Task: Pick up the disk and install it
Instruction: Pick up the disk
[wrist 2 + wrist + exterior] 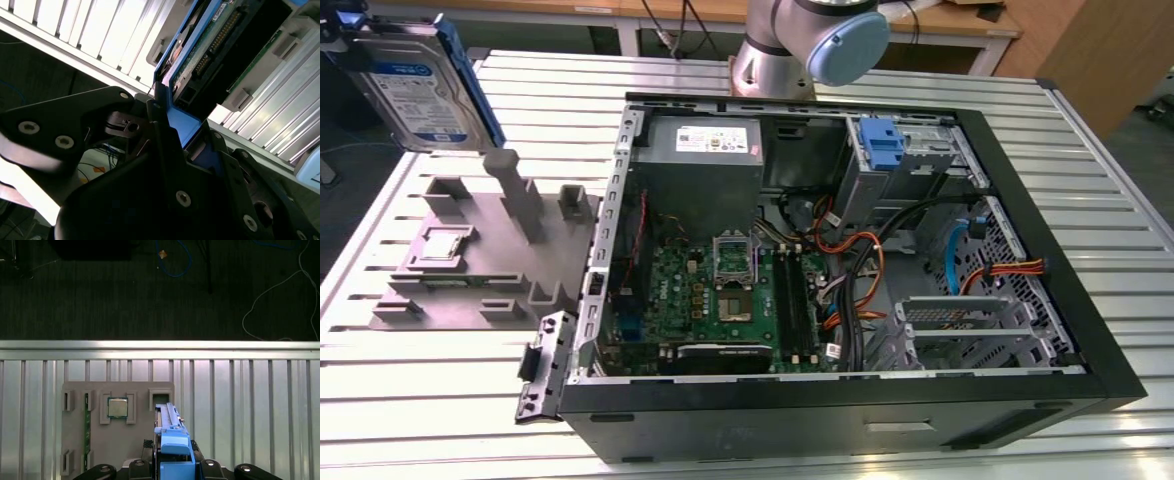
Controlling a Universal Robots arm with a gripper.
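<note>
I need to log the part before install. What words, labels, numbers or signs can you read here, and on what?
Silver metal hard drive in a blue plastic carrier, held by the hand: white-and-blue label, print too small to read.
Grey power-supply box: white label, too small to read.
Green motherboard: markings blurred.
No text is legible.

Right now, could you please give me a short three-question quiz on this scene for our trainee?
1. True or false: the disk already sits inside the computer case.
2. What does the gripper hold? A) nothing B) the disk C) a screwdriver.
3. In the exterior view, on which side of the computer case is the disk?
Key: 1 false, it is held in the air outside the case; 2 B, clamped by its blue carrier; 3 the exterior view's left.
</note>
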